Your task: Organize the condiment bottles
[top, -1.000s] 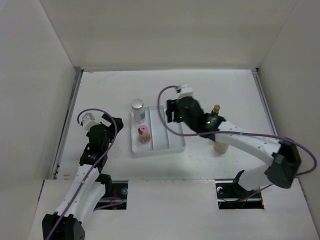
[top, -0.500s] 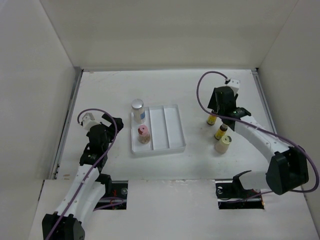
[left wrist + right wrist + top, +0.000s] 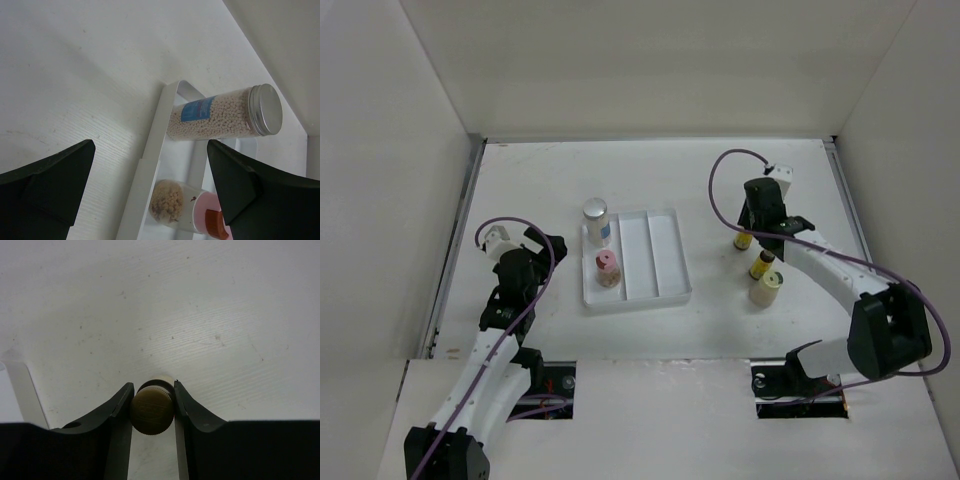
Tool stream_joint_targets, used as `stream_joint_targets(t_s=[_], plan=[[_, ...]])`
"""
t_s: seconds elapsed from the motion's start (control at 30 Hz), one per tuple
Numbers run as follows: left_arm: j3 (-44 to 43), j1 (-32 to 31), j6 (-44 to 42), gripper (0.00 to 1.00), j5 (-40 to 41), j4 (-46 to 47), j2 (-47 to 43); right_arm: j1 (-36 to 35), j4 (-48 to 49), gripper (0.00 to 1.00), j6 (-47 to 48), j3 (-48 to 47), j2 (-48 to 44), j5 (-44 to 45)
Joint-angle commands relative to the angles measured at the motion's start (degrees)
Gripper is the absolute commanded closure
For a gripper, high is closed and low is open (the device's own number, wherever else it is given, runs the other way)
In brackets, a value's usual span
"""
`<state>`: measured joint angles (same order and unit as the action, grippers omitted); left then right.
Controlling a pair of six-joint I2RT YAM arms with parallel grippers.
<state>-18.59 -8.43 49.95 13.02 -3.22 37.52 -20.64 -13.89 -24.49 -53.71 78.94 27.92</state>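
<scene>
Top external view first: I see my right gripper [image 3: 749, 229] at about 3 o'clock of the white tray [image 3: 670, 255], out on the bare table [image 3: 650, 180] and well apart from the tray. It sits over a dark brown bottle [image 3: 743, 242] with a yellow label, which stands upright. On the right wrist camera the two fingers [image 3: 117, 412] press against either side of this bottle's tan cap, so the jaws are closed onto it with no gap showing. I cannot tell whether the bottle is off the table.

From the held bottle, a second dark brown bottle [image 3: 761, 266] stands just beside it at about 5 o'clock. The squat cream bottle [image 3: 766, 288] stands close at 6 o'clock of that one. Both are upright on the table.

Inside the tray, the left compartment holds two bottles. The clear bottle [image 3: 596, 220] with the silver cap is at its 12 o'clock end, and the pink-capped bottle [image 3: 608, 270] is at its 6 o'clock end. The middle and right compartments show only white floor.

My left gripper [image 3: 150, 145] hangs at about 9 o'clock of the tray, clear of it. On its wrist camera the fingers stand wide apart with nothing between them, and the clear bottle's blue label and pale pellets show beyond the tray wall.
</scene>
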Motion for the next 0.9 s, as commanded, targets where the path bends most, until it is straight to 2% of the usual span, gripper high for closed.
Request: stream_joint_targets(t_s=[0.0, 0.07, 0.17, 0.33, 0.63, 0.87], plan=[[0.48, -0.14, 0.06, 0.00, -0.18, 1.82, -0.34, -0.40, 0.09, 0.72, -0.65, -1.04, -0.10, 0.55], [0.40, -0.14, 0.14, 0.00, -0.18, 1.73, -0.43, -1.45, 0.62, 0.76, -0.12, -2.00, -1.32, 2.56], [0.31, -0.14, 0.14, 0.00, -0.18, 1.73, -0.43, -4.26, 0.79, 0.76, 1.72, -4.90, -2.64, 5.47], [0.22, -0.05, 0.23, 0.00, -0.18, 1.73, -0.51, -12.69, 2.46, 0.76, 4.71, -11.40, -1.86, 6.18], [0.31, 0.03, 0.32, 0.00, -0.18, 1.55, -0.69, -25.26, 5.63, 0.77, 5.42, -25.72, 12.62, 0.21], [0.48, -0.23, 0.23, 0.00, -0.18, 1.55, -0.69, -30.02, 5.54, 0.77, 6.30, -34.08, 22.92, -1.03]])
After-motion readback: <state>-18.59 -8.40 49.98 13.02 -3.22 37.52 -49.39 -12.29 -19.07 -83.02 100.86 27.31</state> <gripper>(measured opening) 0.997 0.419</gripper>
